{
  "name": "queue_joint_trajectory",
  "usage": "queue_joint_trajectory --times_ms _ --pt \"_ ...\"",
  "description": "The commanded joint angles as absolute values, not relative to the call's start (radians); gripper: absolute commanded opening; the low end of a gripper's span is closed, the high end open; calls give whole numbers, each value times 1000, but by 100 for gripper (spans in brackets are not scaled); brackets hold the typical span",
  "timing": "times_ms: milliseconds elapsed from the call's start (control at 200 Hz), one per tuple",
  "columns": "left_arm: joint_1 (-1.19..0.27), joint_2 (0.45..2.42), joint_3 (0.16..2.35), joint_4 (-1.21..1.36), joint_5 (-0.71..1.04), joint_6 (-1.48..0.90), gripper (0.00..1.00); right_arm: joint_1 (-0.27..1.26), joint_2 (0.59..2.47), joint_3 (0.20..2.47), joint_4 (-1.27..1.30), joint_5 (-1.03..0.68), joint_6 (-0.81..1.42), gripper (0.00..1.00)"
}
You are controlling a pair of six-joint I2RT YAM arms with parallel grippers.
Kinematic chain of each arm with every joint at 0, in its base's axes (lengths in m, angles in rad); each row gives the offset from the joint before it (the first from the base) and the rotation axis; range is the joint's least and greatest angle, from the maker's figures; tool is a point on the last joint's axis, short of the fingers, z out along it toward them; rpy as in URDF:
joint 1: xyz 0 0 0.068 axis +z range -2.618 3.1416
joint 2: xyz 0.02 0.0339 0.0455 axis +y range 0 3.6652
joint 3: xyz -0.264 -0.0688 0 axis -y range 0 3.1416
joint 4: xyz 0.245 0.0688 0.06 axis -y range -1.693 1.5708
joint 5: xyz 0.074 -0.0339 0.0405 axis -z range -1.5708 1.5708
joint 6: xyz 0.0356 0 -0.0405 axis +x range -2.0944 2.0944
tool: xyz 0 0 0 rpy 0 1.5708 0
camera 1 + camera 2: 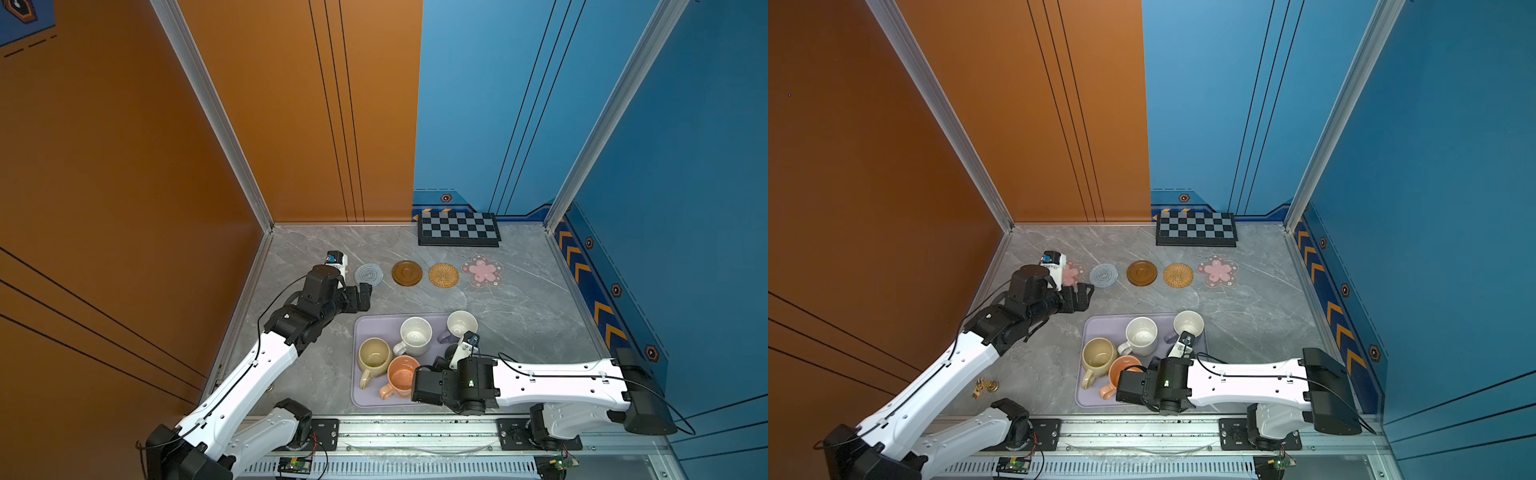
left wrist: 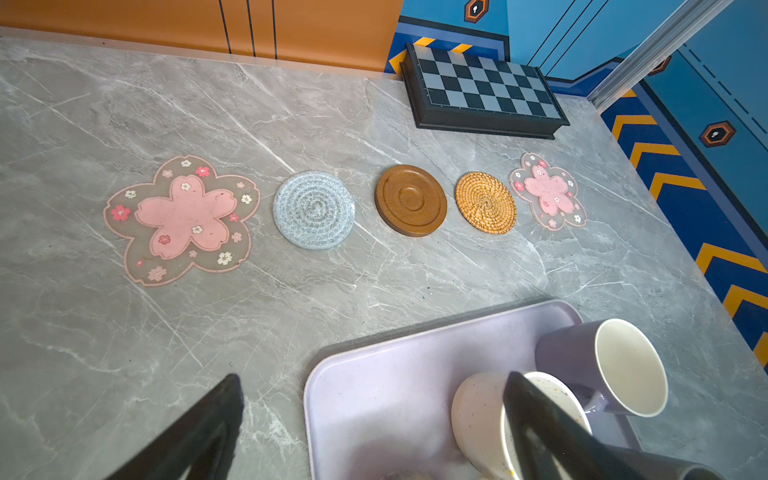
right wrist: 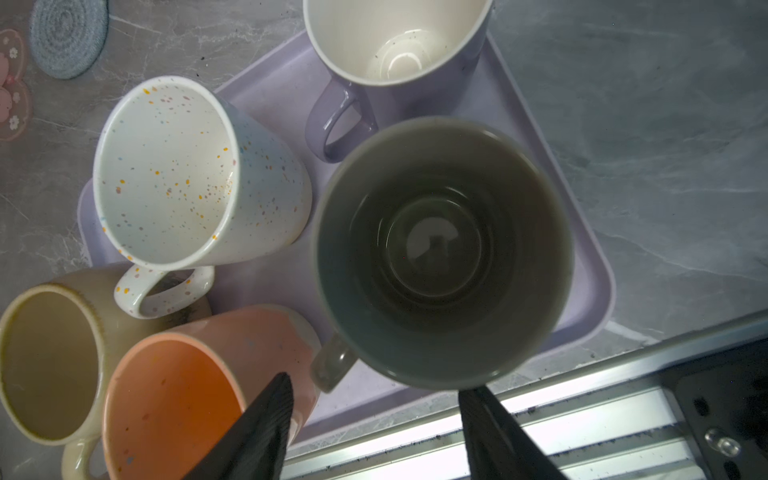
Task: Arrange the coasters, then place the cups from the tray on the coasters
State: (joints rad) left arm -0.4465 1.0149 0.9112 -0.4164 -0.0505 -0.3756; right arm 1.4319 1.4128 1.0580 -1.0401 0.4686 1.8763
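Five coasters lie in a row: pink flower [image 2: 180,218], blue-grey crocheted [image 2: 313,210], brown disc [image 2: 410,200], rattan [image 2: 485,202], pink flower [image 2: 547,190]. The lavender tray [image 1: 374,324] holds the cups: beige [image 1: 374,355], speckled white [image 1: 415,334], orange [image 1: 401,378], lavender [image 1: 461,324] and grey [image 3: 442,253]. My left gripper [image 2: 372,380] is open and empty, above the table by the tray's far left corner. My right gripper [image 3: 376,385] hangs open over the tray's near side. The grey cup's handle [image 3: 332,365] lies just beyond its fingertips, and nothing is held.
A black-and-grey checkerboard [image 1: 457,228] lies against the back wall. Orange and blue walls close in the left, back and right sides. A metal rail [image 1: 415,428] runs along the front edge. A small brass object [image 1: 986,387] sits near the left arm.
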Motion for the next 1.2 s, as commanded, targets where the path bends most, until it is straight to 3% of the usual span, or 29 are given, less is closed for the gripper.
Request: queue_joint_trajectory --times_ms 0,596,1191 --pt "-460 986 901 -426 -44 -390 98 1421 1439 1087 -1077 492 1908 67" --pt "-471 955 874 -414 -55 -383 98 1390 1417 1007 -1079 413 1986 67" --pt "-476 948 873 -426 -72 -364 98 1394 1250 940 -1248 404 1953 66"
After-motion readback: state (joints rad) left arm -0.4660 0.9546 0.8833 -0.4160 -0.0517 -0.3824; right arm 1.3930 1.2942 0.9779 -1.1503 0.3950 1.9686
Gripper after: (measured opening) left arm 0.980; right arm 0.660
